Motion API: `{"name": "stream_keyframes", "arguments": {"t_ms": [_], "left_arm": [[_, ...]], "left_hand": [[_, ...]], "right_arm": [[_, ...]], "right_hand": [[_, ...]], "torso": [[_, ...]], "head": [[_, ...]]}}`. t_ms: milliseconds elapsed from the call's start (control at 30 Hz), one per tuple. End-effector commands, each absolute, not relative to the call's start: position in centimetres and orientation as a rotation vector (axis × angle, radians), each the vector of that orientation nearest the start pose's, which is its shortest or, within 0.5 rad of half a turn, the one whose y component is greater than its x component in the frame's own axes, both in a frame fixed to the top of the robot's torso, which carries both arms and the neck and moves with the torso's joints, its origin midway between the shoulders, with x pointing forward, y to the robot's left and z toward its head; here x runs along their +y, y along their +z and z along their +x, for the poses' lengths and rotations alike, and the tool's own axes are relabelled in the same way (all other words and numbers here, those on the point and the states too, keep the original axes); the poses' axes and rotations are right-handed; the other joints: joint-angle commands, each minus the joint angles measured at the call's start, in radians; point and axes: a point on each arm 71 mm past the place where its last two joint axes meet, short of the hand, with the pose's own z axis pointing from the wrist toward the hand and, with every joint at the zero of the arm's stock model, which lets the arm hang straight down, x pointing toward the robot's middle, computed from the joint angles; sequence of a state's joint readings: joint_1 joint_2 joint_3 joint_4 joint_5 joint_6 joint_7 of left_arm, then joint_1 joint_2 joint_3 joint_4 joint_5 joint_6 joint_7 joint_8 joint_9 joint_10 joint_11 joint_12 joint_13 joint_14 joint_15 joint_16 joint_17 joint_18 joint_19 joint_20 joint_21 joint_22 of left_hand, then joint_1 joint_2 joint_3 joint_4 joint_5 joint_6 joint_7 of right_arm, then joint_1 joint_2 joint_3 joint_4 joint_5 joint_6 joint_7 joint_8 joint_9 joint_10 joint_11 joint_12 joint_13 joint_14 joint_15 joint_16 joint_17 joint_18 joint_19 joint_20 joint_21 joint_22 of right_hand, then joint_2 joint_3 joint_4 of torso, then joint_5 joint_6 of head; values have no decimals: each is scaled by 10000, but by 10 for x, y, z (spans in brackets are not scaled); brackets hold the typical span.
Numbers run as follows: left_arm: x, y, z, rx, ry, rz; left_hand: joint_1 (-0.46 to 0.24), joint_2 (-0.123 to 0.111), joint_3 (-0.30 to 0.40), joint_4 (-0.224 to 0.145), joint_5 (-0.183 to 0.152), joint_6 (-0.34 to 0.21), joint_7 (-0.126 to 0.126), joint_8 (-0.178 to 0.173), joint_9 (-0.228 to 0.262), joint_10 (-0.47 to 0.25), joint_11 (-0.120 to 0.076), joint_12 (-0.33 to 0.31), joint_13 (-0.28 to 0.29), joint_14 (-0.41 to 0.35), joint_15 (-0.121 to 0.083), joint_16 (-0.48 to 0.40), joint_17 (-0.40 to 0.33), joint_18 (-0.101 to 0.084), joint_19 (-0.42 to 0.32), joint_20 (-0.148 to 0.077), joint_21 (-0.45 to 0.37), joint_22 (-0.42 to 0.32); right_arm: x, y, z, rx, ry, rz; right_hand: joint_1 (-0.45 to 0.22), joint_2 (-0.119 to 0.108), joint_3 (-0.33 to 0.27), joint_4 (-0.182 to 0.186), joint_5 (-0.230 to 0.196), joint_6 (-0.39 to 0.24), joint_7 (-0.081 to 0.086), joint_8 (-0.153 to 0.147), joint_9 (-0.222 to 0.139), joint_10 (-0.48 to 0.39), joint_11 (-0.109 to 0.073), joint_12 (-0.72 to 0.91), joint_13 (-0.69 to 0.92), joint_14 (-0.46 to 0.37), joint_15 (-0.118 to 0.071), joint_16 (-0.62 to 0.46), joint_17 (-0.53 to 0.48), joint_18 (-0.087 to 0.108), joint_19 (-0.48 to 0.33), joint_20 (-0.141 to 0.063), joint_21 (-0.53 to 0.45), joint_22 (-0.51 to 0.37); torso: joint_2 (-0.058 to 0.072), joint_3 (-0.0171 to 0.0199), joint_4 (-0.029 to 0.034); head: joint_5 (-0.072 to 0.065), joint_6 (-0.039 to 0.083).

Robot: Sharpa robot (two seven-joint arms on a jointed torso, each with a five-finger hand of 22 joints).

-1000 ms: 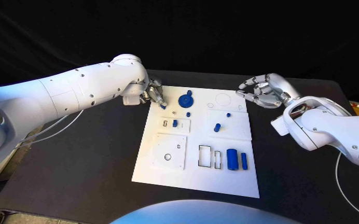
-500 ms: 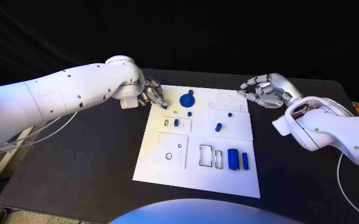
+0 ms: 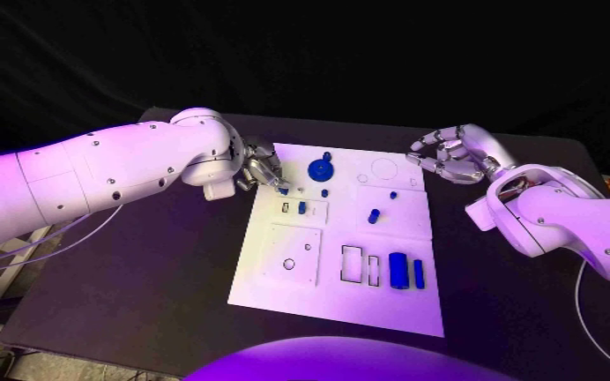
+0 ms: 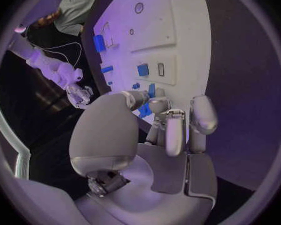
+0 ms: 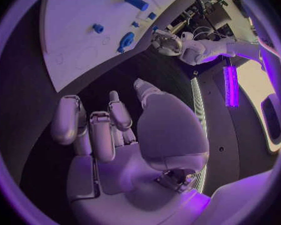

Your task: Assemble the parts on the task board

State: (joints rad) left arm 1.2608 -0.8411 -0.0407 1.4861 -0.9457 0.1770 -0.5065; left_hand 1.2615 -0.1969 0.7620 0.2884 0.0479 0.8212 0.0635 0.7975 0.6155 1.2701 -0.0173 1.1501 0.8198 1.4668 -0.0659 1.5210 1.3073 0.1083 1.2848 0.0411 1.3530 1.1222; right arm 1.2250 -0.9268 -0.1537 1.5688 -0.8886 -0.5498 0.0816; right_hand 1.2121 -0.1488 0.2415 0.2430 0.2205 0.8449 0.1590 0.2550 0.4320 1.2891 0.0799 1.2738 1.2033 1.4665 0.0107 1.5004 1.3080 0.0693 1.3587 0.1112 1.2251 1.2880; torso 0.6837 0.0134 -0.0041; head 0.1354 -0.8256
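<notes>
Nearest the robot, at the board's (image 3: 295, 286) near edge, two blue bars (image 3: 405, 271) lie side by side, long axes running near-to-far, beside two empty rectangular slots (image 3: 360, 265). A little farther in, a small blue piece stands in a slot (image 3: 301, 208) on the left half, and a short blue peg (image 3: 373, 216) lies tilted on the right half, with a smaller blue stub (image 3: 393, 195) beyond it.

At the far left corner sits a blue disc (image 3: 318, 170) with a knob. The left hand (image 3: 264, 169) hovers just beside it, over the board's left edge, fingers curled down close together toward a small blue piece (image 3: 282, 191) at their tips. Whether they grip that piece I cannot tell; the left wrist view shows blue (image 4: 145, 110) near the fingertips but no clear contact.

The right hand (image 3: 448, 157) hangs over the worktop (image 3: 152, 284) off the far right corner, fingers loosely curled in on nothing.

The move turns on this: the disc lies just to the right of the left hand, well apart from the right hand, so the left arm is probably the one to act.
</notes>
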Motion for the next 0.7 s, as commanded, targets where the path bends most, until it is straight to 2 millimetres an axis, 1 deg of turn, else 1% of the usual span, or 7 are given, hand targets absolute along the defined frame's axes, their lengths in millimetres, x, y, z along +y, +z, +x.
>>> {"name": "stream_keyframes", "arguments": {"t_ms": [33,67,133,167,267,567,700], "left_arm": [[222,-203,487,23046,-4633,-2296],[222,-203,486,23040,-4579,-2193],[221,-205,485,23054,-4497,-2010],[221,-206,484,23061,-4436,-1888],[220,-209,482,23097,-4317,-1642],[214,-218,476,23365,-4246,-1170],[212,-220,475,23470,-4246,-1076]], "left_hand": [[-94,-31,1390,-1290,42,114,-111,211,1039,103,-33,69,65,757,-83,48,1491,-116,85,-6,61,35],[-108,-39,1407,-1291,43,122,-118,228,1047,123,-39,91,98,760,-87,52,1499,-119,94,-9,68,51],[-115,-46,1424,-1296,43,129,-124,243,1053,135,-44,103,113,762,-91,56,1508,-121,101,-12,74,61],[-124,-59,1447,-1306,44,136,-132,261,1061,155,-51,125,144,766,-96,62,1522,-125,113,-16,85,82],[-181,-137,1547,-1342,46,193,-169,353,1098,243,-84,210,263,779,-120,82,1567,-137,151,-35,118,141],[-220,-174,1609,-1355,48,225,-190,401,1115,304,-103,268,349,787,-135,95,1597,-146,181,-47,143,188],[-251,-191,1640,-1357,48,249,-203,430,1125,336,-114,296,385,787,-144,94,1594,-152,200,-55,158,217]], "right_arm": [[-238,-200,469,16057,8922,3629],[-238,-200,469,16059,8924,3629],[-238,-200,469,16064,8928,3627],[-238,-200,469,16067,8930,3627],[-237,-200,468,16073,8936,3626],[-237,-201,468,16086,8947,3626],[-237,-201,468,16089,8949,3627]], "right_hand": [[65,25,12,60,48,-84,10,40,17,-63,-31,-17,-9,584,-78,-37,662,204,-61,-29,-23,-9],[65,25,12,60,48,-84,10,40,17,-63,-31,-17,-9,584,-78,-37,662,204,-61,-29,-23,-9],[65,25,12,60,48,-84,10,40,17,-63,-31,-17,-9,584,-78,-37,662,204,-61,-29,-23,-9],[65,25,12,60,48,-84,10,40,17,-63,-31,-17,-9,584,-78,-37,662,204,-61,-29,-23,-9],[65,25,12,60,48,-84,10,40,17,-63,-31,-17,-9,584,-78,-37,662,204,-61,-29,-23,-9],[65,25,12,60,48,-84,10,40,17,-63,-31,-17,-9,584,-78,-37,662,204,-61,-29,-23,-9],[65,25,12,60,48,-84,10,40,17,-63,-31,-17,-9,584,-78,-37,662,204,-61,-29,-23,-9]], "torso": [[-17,4,27],[-21,3,28],[-17,7,3],[-17,8,2],[-6,11,-11],[7,15,-1],[12,14,-7]], "head": [[10,-16],[16,-23],[48,-29],[54,-33],[72,-31],[69,-48],[51,-80]]}}
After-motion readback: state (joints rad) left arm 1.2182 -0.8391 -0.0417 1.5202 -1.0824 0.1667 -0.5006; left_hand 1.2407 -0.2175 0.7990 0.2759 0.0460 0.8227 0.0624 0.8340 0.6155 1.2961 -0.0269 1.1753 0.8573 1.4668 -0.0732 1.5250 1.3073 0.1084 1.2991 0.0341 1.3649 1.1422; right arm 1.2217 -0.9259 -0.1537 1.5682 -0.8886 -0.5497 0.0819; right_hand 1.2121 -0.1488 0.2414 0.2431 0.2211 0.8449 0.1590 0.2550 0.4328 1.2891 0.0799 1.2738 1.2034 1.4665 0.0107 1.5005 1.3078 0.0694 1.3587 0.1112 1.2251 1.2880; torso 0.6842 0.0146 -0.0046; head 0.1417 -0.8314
